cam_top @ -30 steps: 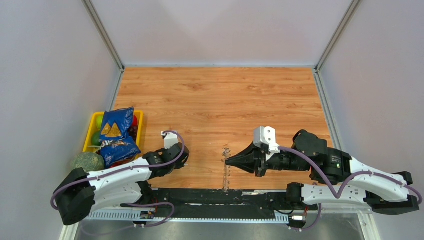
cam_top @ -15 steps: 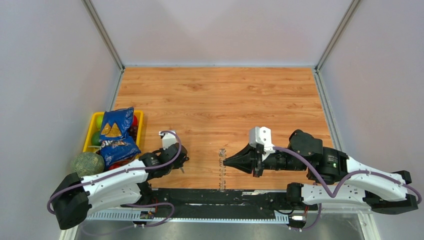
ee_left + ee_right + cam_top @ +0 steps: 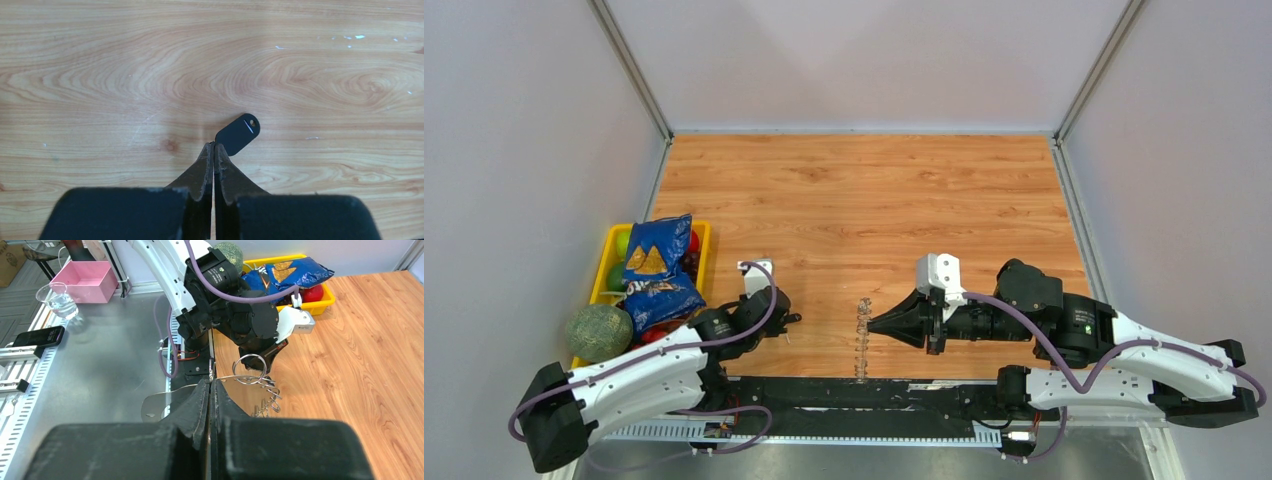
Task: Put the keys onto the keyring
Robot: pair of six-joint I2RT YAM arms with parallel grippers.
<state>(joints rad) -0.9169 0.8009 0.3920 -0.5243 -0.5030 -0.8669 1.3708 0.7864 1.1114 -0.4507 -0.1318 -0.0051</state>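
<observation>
In the left wrist view my left gripper is shut on the key. Its black oblong head sticks out up and right past the tips, and the blade is hidden between the fingers. It hangs just above the wooden table. My right gripper is shut on the keyring, a clear flat plate with metal rings along its edge. In the top view the keyring shows edge-on at the tip of the right gripper. The left gripper is to its left, a short gap away.
A yellow bin with a blue snack bag and a green ball sits at the left table edge. The right wrist view shows a pink box, a glass and a phone on a metal surface beyond the arm bases.
My right gripper has barely moved with the keyring, keeping about the same gap to the left gripper. The left arm has risen slightly, still holding the key.
</observation>
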